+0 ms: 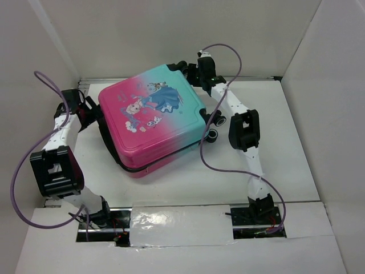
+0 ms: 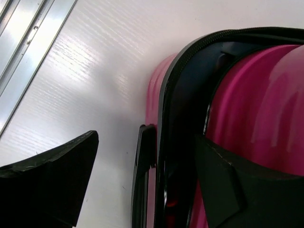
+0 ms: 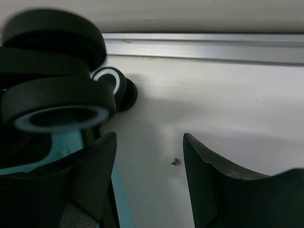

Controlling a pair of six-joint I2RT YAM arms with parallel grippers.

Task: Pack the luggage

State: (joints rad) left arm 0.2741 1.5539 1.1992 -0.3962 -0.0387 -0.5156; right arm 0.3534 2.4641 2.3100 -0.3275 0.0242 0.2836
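Note:
The luggage (image 1: 151,123) lies flat and slightly open in the middle of the white table, pink on the left and teal on the right, print side up. My left gripper (image 1: 94,117) is at its left edge. In the left wrist view that gripper (image 2: 146,139) is open, straddling the black handle (image 2: 142,175) and zipper trim, with one finger (image 2: 237,190) over the pink shell (image 2: 266,95). My right gripper (image 1: 191,71) is at the far teal corner. There it (image 3: 147,140) stands open over bare table, beside the black-and-white wheels (image 3: 61,102) and the teal shell (image 3: 71,140).
A metal rail (image 3: 213,47) runs along the back of the table, close behind the luggage. White walls enclose the left, back and right. Two more wheels (image 1: 215,127) jut out beside my right forearm. Purple cables loop off both arms. A taped strip (image 1: 177,225) lies between the bases.

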